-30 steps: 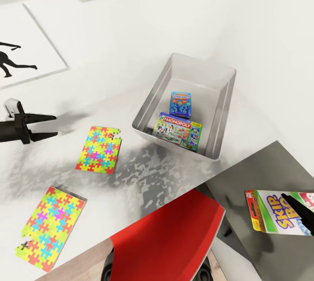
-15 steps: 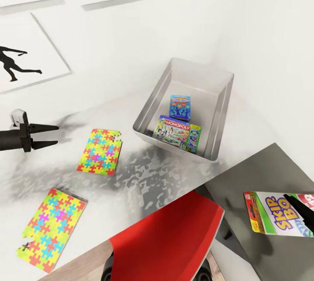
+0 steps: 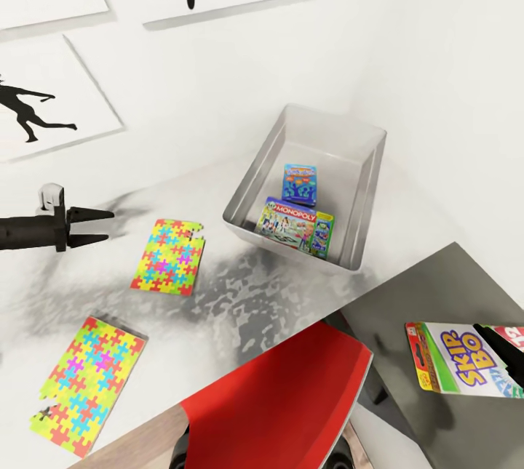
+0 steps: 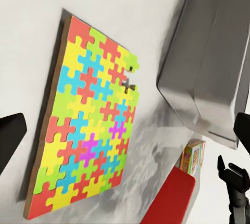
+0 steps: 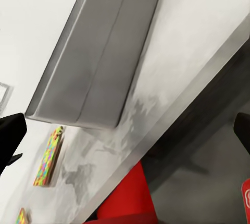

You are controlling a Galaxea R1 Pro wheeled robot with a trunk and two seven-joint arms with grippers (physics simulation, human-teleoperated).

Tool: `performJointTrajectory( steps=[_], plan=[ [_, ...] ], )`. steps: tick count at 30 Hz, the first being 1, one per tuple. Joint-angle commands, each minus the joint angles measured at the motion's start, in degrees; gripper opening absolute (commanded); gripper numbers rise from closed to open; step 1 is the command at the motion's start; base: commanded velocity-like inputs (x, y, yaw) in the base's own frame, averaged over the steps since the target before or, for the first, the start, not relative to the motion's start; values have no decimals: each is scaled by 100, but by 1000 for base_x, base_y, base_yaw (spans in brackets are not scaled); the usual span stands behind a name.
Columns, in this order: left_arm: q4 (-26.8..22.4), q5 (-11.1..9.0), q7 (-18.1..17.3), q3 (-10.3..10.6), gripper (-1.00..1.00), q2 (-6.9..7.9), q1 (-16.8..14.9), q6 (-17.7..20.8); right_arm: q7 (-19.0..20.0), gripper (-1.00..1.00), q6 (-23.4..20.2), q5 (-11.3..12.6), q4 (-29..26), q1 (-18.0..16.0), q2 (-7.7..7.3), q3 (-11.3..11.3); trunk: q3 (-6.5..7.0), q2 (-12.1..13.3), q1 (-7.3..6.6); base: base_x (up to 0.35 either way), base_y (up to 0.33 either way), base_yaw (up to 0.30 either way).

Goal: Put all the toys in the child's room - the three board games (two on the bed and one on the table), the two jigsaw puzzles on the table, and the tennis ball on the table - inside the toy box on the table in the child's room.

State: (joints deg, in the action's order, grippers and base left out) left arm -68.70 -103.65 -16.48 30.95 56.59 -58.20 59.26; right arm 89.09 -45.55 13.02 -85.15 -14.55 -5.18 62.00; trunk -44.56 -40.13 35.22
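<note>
The light grey toy box (image 3: 249, 185) stands on the speckled table (image 3: 240, 294) near the wall. In it lie the blue board game (image 3: 300, 183) and the white-green one (image 3: 295, 225). The SKIP-BO game (image 3: 455, 369) rests on the dark lower wing, with my right gripper (image 3: 501, 353) open just over its right end. Two jigsaw puzzles (image 3: 169, 256) (image 3: 86, 385) lie flat on the tabletop. My left gripper (image 3: 110, 226) hovers open, left of the nearer puzzle (image 4: 88, 125) and apart from it. The toy box's outer wall (image 5: 99, 62) faces my right wrist camera. The tennis ball and bed are out of view.
A red chair (image 3: 284, 400) sits tucked against the table's front edge, between the puzzles and the dark grey wing (image 3: 407, 302). White wall with black-figure posters (image 3: 44, 102) rises right behind the table and toy box.
The head camera has shifted, sliding the whole scene a little. My left gripper has moved slightly right, closer to the nearer puzzle. The right gripper stays over the SKIP-BO game.
</note>
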Motion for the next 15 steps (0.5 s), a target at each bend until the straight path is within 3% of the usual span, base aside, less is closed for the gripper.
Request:
performJointTrajectory(
  steps=[1, 15],
  plan=[
    [6, 33, -49, 27, 100, 4, -15, -3, 20, 100, -60, -2, -2, -4, 0, 5, 5, -5, 2, 0, 0, 0],
    [3, 29, -24, 26, 100, -12, -16, -3, 20, 100, -60, -2, 10, -4, 0, 5, 135, -5, 2, 0, 0, 0]
  ],
)
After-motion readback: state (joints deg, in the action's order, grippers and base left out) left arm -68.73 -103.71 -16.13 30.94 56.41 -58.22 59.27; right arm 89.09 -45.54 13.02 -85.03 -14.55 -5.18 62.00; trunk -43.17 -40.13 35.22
